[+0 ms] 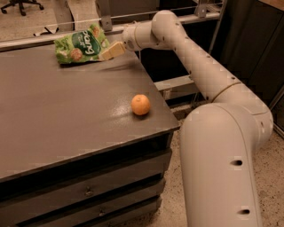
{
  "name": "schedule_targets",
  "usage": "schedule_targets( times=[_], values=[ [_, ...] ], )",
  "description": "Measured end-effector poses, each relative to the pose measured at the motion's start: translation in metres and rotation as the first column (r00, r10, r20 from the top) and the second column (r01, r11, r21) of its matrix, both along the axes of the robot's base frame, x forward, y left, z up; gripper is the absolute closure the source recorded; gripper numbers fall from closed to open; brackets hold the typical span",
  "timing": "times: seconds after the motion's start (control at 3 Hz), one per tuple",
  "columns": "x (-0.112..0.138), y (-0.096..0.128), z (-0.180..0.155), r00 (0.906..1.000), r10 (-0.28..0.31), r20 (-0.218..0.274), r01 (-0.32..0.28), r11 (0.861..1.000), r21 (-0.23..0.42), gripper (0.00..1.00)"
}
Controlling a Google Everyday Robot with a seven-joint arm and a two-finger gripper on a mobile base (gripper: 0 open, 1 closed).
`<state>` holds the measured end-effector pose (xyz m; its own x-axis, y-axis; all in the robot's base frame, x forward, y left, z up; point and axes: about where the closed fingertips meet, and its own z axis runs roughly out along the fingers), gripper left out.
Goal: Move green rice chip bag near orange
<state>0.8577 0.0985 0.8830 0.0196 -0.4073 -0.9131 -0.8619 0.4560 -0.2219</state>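
Observation:
The green rice chip bag [81, 45] is at the far left of the grey table [53, 119], its right edge tilted up. My gripper [110, 51] is at the bag's right edge, open, with the arm reaching in from the right. The orange [140, 104] sits alone near the table's right front corner, well apart from the bag and the gripper, toward the front and right of them.
The table has drawers [88, 190] under its front edge. A metal rail [66, 33] runs behind the table's far edge. My arm's large white base [222, 164] stands right of the table. An office chair [20, 5] stands on the floor far back left.

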Motion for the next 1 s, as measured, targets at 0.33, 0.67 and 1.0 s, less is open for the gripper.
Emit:
schedule_targets(
  times=[0.33,0.67,1.0],
  values=[
    [0.002,0.013,-0.009,0.9994,0.017,-0.031,-0.017,1.0,0.004,0.0],
    [0.001,0.026,-0.021,0.9973,0.038,-0.062,-0.037,0.999,0.007,0.0],
    [0.003,0.039,-0.026,0.9955,0.062,-0.072,-0.06,0.998,0.023,0.16]
  ],
)
